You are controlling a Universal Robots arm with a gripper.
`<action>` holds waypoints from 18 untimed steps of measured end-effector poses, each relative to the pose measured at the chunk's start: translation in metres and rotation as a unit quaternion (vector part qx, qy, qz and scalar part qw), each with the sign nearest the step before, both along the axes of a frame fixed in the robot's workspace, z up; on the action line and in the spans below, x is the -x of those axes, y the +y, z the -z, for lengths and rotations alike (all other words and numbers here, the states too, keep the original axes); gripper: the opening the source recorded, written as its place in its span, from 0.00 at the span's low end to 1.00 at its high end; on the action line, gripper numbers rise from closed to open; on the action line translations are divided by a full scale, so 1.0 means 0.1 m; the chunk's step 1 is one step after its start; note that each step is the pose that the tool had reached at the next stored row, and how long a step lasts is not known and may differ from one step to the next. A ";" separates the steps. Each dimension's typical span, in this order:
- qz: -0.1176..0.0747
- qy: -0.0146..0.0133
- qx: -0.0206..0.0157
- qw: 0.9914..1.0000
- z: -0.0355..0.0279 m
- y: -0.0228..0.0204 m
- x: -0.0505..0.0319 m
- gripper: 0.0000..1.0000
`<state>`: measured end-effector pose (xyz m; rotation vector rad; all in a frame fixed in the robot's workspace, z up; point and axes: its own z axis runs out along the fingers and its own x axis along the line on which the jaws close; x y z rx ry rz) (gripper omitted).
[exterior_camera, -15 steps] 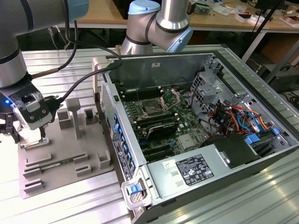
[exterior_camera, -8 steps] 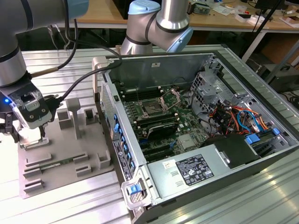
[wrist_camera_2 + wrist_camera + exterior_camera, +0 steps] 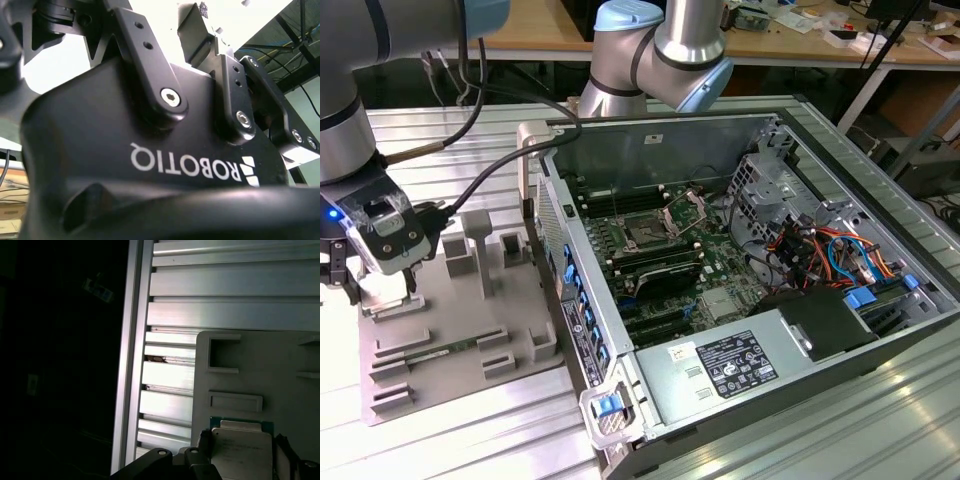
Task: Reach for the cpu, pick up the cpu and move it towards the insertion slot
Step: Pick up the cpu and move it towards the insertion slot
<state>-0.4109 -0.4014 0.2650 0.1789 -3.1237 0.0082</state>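
Ribbed aluminium table [image 3: 225, 285] — silvery square cpu [image 3: 241, 455]

case wall [image 3: 570, 275] between fixture tray [image 3: 440, 300] and insertion slot [image 3: 646, 235], open space above

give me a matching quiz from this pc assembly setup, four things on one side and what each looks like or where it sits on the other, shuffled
Things
1. cpu
2. insertion slot
3. memory stick
4. end effector

Descriptions
A. long, thin and green, lying flat on the grey fixture
B. black-bodied, over the fixture at the exterior view's left
C. pale silver top, on the fixture in the first wrist view
D. dark square framed by a shiny bracket, inside the computer case

Pairs: 1-C, 2-D, 3-A, 4-B
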 end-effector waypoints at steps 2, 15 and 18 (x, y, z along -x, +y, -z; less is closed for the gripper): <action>0.000 0.000 0.000 1.000 -0.004 0.000 0.000 0.55; 0.000 0.000 0.000 1.000 -0.046 0.000 0.000 0.55; 0.000 0.000 0.000 1.000 -0.055 0.000 0.000 0.55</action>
